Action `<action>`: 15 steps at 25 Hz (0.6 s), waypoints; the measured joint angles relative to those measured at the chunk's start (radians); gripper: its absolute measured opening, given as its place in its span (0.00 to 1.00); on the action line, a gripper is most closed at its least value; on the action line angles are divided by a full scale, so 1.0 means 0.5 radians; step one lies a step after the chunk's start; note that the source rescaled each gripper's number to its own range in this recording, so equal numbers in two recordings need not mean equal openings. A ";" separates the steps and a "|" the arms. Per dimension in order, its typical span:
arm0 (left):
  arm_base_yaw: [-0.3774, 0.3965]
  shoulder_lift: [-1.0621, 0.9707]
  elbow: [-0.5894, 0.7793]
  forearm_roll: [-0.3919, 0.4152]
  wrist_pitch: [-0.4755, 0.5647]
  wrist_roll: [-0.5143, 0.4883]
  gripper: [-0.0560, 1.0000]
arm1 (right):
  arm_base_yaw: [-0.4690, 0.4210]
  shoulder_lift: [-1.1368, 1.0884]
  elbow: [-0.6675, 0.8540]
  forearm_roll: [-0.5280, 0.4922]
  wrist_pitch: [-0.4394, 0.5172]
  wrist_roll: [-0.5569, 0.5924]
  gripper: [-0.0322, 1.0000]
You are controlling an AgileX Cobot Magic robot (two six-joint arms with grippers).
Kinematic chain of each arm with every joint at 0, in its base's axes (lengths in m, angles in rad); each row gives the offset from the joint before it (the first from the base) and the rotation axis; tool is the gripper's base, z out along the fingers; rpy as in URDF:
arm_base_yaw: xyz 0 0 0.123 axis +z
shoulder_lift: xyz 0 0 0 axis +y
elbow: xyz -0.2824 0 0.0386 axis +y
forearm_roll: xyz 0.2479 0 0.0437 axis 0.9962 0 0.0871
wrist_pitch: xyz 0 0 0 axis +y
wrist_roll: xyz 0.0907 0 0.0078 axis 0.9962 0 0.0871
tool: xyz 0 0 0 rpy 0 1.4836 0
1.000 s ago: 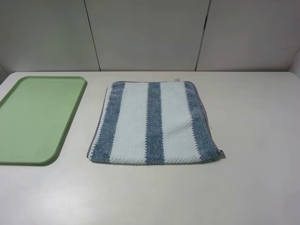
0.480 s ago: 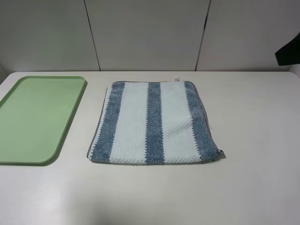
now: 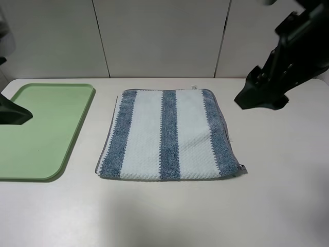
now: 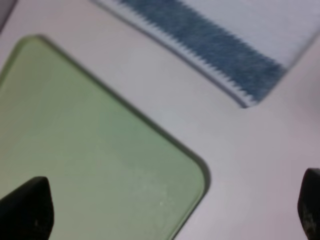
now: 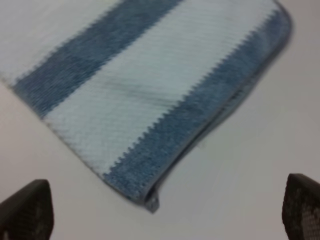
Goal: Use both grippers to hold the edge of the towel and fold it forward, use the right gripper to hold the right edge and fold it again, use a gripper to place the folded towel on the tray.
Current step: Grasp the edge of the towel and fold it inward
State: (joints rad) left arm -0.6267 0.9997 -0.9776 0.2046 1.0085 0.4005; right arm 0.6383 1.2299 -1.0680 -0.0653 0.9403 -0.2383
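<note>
The striped towel lies flat in the middle of the table, its grey hem, the edge of the towel, running down its right side. The light green tray lies to its left. My right gripper hangs above the table just beyond the towel's far right corner. In the right wrist view its open gripper looks down on the towel with nothing between its fingertips. My left gripper hovers over the tray's left part. It is open above the tray, and a towel corner shows beyond.
A white panelled wall stands behind the table. Bare white tabletop extends in front of the towel and to its right.
Both arms have come into the exterior view: the right from the upper right towards the towel's far right corner, the left from the left edge over the tray. Towel and tray are unmoved.
</note>
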 joint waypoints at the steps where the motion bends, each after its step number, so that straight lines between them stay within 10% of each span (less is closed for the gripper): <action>1: -0.019 0.014 0.017 -0.032 0.005 0.051 0.98 | 0.057 0.047 0.000 0.000 0.000 -0.051 1.00; 15: -0.099 0.331 0.535 -0.080 -0.176 0.292 0.98 | 0.378 0.544 0.000 0.042 -0.154 -0.621 1.00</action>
State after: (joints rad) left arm -0.6760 1.1651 -0.7099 0.1644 0.9204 0.5463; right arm 0.8271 1.5020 -1.0680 -0.0442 0.8632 -0.5489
